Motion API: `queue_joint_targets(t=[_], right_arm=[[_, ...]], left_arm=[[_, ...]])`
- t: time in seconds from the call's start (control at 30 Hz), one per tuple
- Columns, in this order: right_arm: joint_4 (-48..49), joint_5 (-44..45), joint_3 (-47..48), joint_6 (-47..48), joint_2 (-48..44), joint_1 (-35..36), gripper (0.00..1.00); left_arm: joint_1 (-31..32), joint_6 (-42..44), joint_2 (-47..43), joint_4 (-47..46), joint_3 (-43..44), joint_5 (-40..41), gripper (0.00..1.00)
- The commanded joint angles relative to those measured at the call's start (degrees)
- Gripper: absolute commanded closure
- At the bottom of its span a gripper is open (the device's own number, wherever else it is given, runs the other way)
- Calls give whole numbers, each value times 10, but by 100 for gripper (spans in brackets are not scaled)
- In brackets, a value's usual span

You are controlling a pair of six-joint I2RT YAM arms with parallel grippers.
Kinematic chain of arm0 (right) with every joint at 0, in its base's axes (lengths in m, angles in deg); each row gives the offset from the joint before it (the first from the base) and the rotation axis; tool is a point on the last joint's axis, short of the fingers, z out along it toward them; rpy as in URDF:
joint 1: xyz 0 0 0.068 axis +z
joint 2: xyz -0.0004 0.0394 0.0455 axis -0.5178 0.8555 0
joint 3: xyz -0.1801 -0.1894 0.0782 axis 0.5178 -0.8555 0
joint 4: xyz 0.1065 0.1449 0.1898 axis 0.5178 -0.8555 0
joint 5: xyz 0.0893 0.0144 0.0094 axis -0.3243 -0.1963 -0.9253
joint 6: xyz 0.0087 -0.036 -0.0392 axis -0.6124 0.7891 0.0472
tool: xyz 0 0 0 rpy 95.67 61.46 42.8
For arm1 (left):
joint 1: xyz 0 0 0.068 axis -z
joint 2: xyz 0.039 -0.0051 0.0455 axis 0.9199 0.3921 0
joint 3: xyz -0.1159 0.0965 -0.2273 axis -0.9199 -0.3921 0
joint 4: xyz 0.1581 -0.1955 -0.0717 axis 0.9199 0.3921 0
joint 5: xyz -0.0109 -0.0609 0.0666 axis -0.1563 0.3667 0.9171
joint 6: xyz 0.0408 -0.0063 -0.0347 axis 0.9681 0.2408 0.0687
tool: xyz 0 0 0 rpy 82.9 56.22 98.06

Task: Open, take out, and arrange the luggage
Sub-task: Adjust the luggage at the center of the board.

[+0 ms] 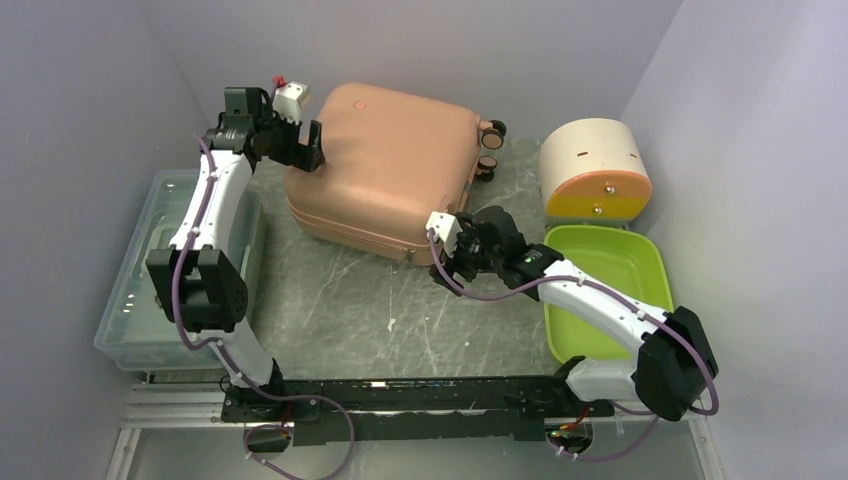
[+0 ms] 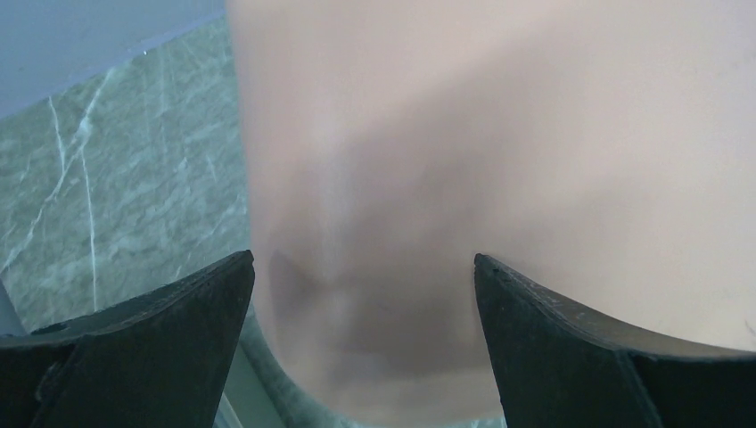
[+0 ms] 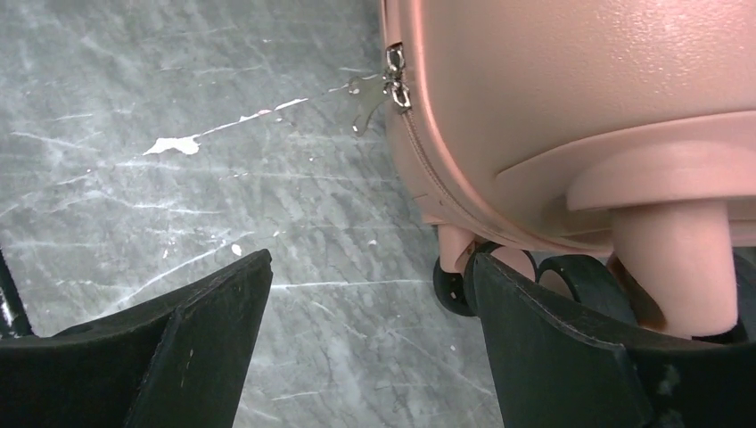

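The luggage (image 1: 385, 165) is a salmon-pink hard-shell suitcase lying flat and zipped shut at the back of the table, with its wheels (image 1: 490, 150) to the right. My left gripper (image 1: 308, 150) is open at its far-left corner. In the left wrist view that rounded corner of the luggage (image 2: 490, 134) fills the gap between the spread fingers of the left gripper (image 2: 364, 263). My right gripper (image 1: 447, 262) is open and low at the near-right corner, with only table between its fingers. In the right wrist view the right gripper (image 3: 370, 259) faces the metal zipper pull (image 3: 374, 94), with the luggage (image 3: 579, 89) and a small black wheel (image 3: 450, 285) beside the right finger.
A clear plastic bin (image 1: 130, 300) stands along the left side under the left arm. A lime-green tray (image 1: 640, 265) lies at the right, beneath the right arm. Behind it stands a cream cylinder with an orange-yellow face (image 1: 595, 170). Grey walls close in both sides.
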Motion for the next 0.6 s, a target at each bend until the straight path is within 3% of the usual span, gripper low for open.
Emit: queue_joint_targets(t=[0.0, 0.13, 0.33, 0.57], right_arm=[[97, 119, 12, -15, -11, -12, 12], [144, 170, -2, -24, -16, -55, 11], [151, 139, 19, -57, -22, -156, 12], [177, 33, -38, -56, -44, -154, 14]], left_arm=[[-18, -34, 45, -23, 31, -6, 1], [-40, -43, 69, -14, 31, -64, 0], [-43, -20, 77, 45, 4, -189, 1], [-43, -39, 12, 9, -62, -188, 0]])
